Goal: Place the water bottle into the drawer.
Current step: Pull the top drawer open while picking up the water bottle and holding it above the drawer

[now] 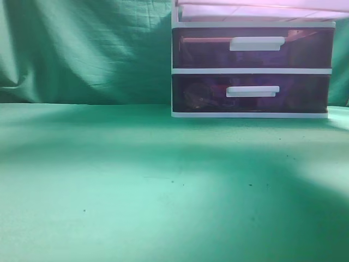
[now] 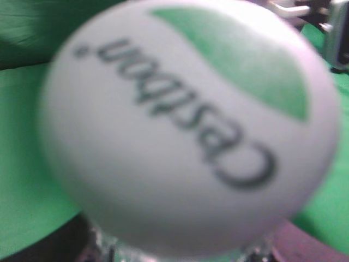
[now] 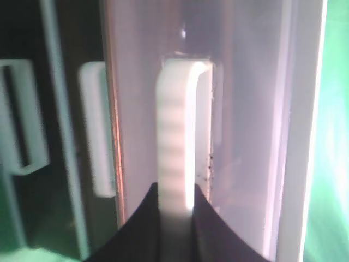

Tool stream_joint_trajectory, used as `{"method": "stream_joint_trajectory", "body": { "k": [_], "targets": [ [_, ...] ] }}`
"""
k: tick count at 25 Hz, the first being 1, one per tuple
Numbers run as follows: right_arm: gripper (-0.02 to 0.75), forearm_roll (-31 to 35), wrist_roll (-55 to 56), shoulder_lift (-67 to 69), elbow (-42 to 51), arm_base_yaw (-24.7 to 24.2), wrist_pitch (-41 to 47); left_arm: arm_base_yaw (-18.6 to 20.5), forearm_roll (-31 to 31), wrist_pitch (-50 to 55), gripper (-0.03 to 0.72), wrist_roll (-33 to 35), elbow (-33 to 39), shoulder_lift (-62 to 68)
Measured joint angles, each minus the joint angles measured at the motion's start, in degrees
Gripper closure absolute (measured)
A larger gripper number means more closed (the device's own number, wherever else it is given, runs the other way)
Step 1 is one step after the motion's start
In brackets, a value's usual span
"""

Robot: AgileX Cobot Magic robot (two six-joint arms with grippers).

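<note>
The water bottle's white cap (image 2: pixel 185 125), with a green leaf and "Cestbon" print, fills the left wrist view. My left gripper (image 2: pixel 177 255) sits under it, mostly hidden, with dark jaw parts at both lower corners, shut on the bottle. The drawer (image 3: pixel 245 136) is translucent with a white bar handle (image 3: pixel 175 125). My right gripper (image 3: pixel 175 191) is shut on that handle. In the exterior view only the drawer's pinkish underside (image 1: pixel 256 11) shows, sticking out at the top of the white-framed unit (image 1: pixel 251 71). Neither gripper nor the bottle shows there.
Two alike dark drawers (image 1: pixel 251 49) (image 1: pixel 251 93) sit shut below, and their handles show left in the right wrist view (image 3: pixel 95 125). Green cloth covers the table (image 1: pixel 136 185) and hangs behind. Blurry white and grey shapes (image 2: pixel 327 27) lie at the left wrist view's top right.
</note>
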Motion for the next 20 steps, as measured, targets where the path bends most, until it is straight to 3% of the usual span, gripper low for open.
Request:
{"method": "stream_joint_trajectory", "body": {
  "k": [8, 15, 17, 20],
  "targets": [
    [0.659, 0.31, 1.64, -15.10, 17.24, 2.46, -2.42, 0.00, -0.44, 0.00, 0.393, 0.00, 0.00, 0.00],
    [0.659, 0.56, 3.97, -18.04, 21.43, 4.38, -2.53, 0.00, -3.72, -0.35, 0.393, 0.15, 0.00, 0.00],
    [0.659, 0.56, 3.97, -18.04, 21.63, 4.49, -2.61, -0.04, -6.47, -0.35, 0.393, 1.99, 0.00, 0.00],
    [0.659, 0.79, 3.01, -18.04, 21.68, 4.49, -2.75, -1.13, -14.00, -0.57, 0.393, 11.04, -0.07, 0.75]
  ]
}}
